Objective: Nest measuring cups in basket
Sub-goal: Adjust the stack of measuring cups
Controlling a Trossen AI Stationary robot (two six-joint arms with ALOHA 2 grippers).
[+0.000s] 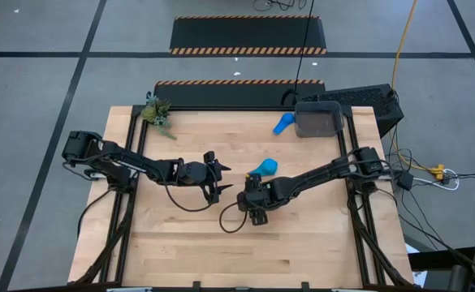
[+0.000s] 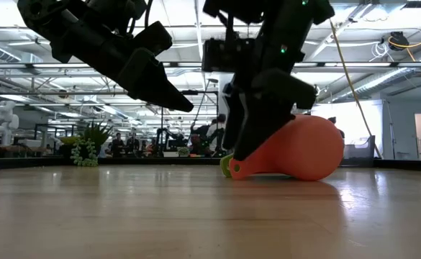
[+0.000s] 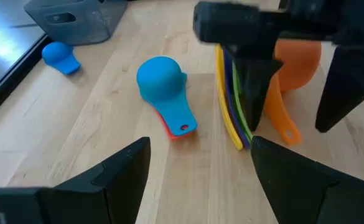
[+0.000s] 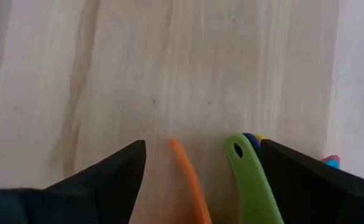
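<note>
While both arms are meeting at the middle of the table, the high view is showing the right claw pointing down just right of centre, over a clump of cups it is mostly hiding. The left claw is hanging a little to its upper left, fingers spread. A light blue cup is lying just above the right claw; a blue cup is sitting in the upper middle, touching or nearly touching the basket.

In the low view, the right claw is reaching down to the table at centre frame, with the orange cup lying on its side right behind it and a green edge peeking out at its foot. The left claw is hovering in the upper left, clear of the table.

From the left wrist view, stacked handles of yellow, navy and green are standing on edge beside the orange one, with the right claw's fingers straddling them. The light blue cup is lying dome up over a red one at centre.

In the right wrist view, the claw is standing spread wide, pinching nothing, with the orange handle and green handle between its fingers, their long axes running lengthwise along the fingers. So the right arm is clearly the nearer one, and closing would likely catch the handles across their thin sides.
</note>
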